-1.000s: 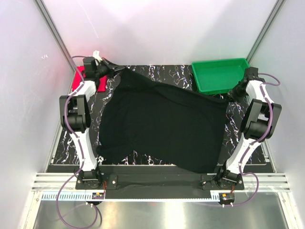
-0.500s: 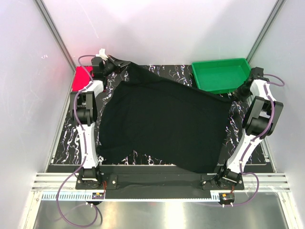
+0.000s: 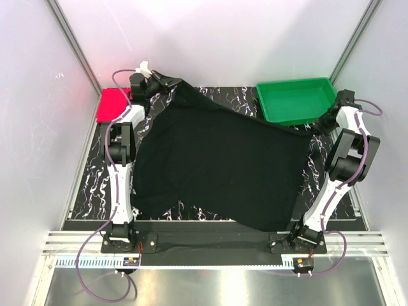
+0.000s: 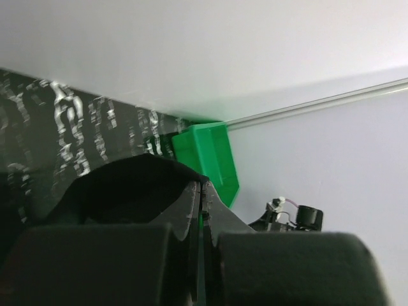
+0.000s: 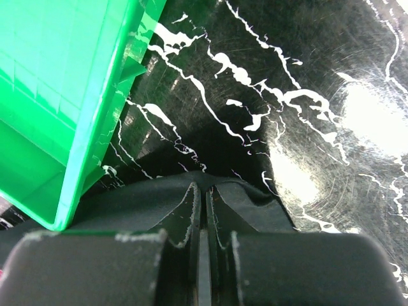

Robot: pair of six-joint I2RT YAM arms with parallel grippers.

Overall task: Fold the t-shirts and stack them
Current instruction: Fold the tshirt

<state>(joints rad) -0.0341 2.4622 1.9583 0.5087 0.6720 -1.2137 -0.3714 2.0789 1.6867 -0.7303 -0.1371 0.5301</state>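
Note:
The black t-shirt (image 3: pixel 220 162) is spread over most of the marbled table, stretched between both grippers and lifted along its far edge. My left gripper (image 3: pixel 171 83) is shut on its far left corner; in the left wrist view the jaws (image 4: pixel 203 186) pinch black cloth (image 4: pixel 127 191). At the far right corner, beside the tray, my right gripper (image 3: pixel 317 127) is shut on the cloth, and the right wrist view shows the fabric (image 5: pixel 255 201) bunched around the closed gripper (image 5: pixel 205 189). A folded pinkish-red t-shirt (image 3: pixel 112 104) lies at the far left of the table.
A green plastic tray (image 3: pixel 296 99) stands at the far right corner, close to the right gripper, and its wall (image 5: pixel 95 108) fills the left of the right wrist view. White enclosure walls with metal posts (image 3: pixel 75 50) hem the table.
My left gripper has carried the black shirt's corner farther back and to the right, uncovering more of the red t-shirt. The right gripper has shifted slightly to the right.

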